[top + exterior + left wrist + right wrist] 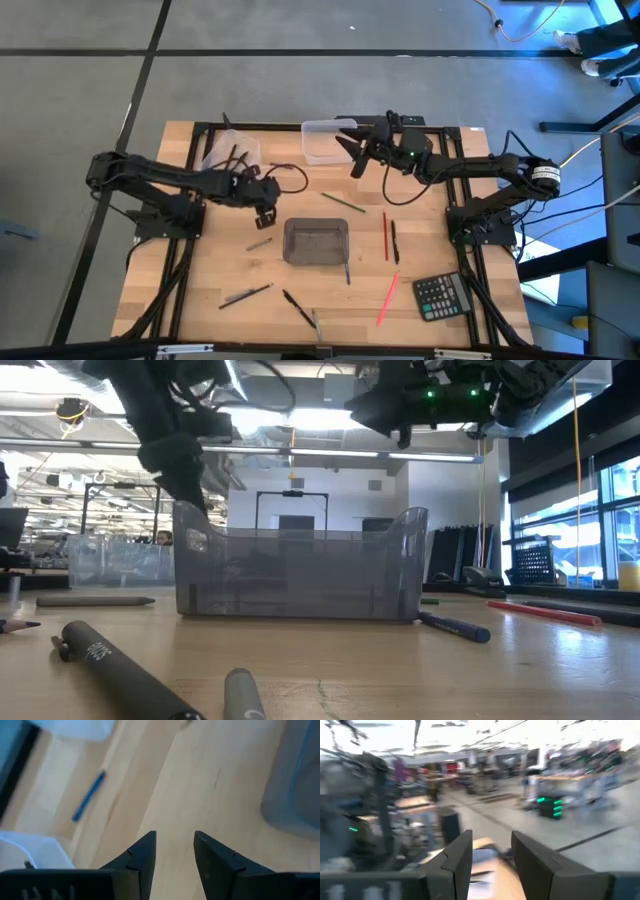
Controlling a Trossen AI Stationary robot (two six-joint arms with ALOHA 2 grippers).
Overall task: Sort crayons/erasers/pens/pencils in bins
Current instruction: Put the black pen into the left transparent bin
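Note:
My left gripper (265,212) is open and empty, above bare table just left of the smoky grey bin (317,242); its wrist view (175,842) shows wood between the fingers and a blue stick (89,795) farther off. My right gripper (355,160) is open and empty, raised beside the far clear bin (328,140); its wrist view (492,845) looks out into the room. A second clear bin (228,155) at the far left holds a few dark sticks. Loose sticks lie flat on the table: green (343,203), red (385,235), black (395,243), pink (388,298), blue (347,272), grey (260,243).
A black calculator (441,296) lies at the near right. More grey and black sticks (247,294) (298,307) lie near the front edge; in the low view they lie close to the camera (120,665). A black cable (290,178) loops by the left arm.

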